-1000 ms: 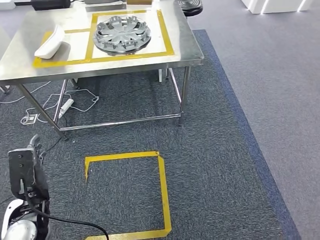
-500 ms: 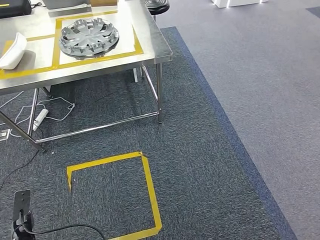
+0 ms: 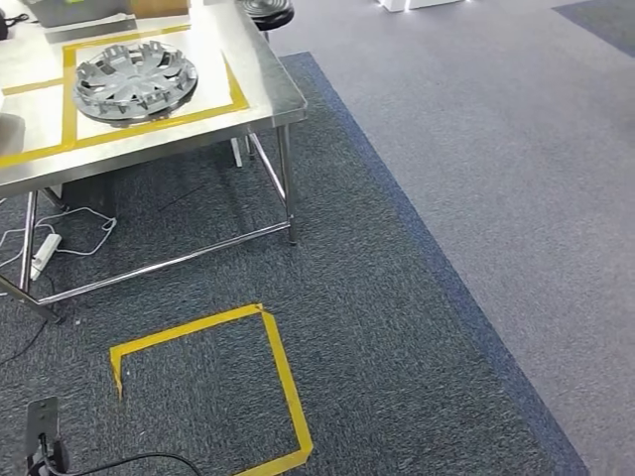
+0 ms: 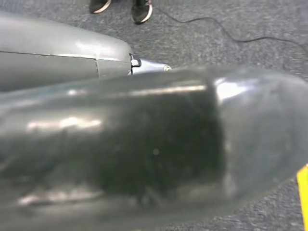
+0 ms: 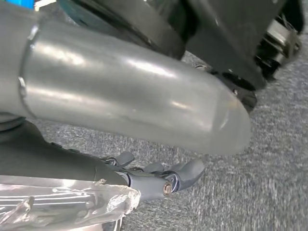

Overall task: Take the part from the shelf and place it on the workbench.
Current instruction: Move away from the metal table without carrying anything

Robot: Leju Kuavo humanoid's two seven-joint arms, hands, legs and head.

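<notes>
A round silver plastic wheel cover with spokes [image 3: 135,81] lies flat on the stainless-steel counter [image 3: 262,84], toward its right edge and nearer the far right corner than the near one. It sits inside a rectangle of yellow tape [image 3: 150,121] stuck on the counter top, and the tape's near strip runs just in front of its rim. Beyond the far right corner stands a black round stool [image 3: 270,12].

Under the counter a white power strip [image 3: 45,253] lies on the dark grey carpet [image 3: 374,297] with thin cables looping around it. In front of the counter, well apart from its legs, a square outline of yellow tape [image 3: 281,367] is stuck to the carpet. To the right the dark carpet meets a lighter grey floor [image 3: 524,149].

In the right wrist view the right hand [image 5: 156,180] hangs above the carpet. Its dark fingers [image 5: 188,171] lie stretched out side by side and slightly apart, with nothing between them.

In the left wrist view a blurred grey and dark shape lies close to the lens, so I cannot tell whether the left hand's fingers are apart or together. Beyond it, a person's dark shoes [image 4: 141,9] stand on the carpet.
</notes>
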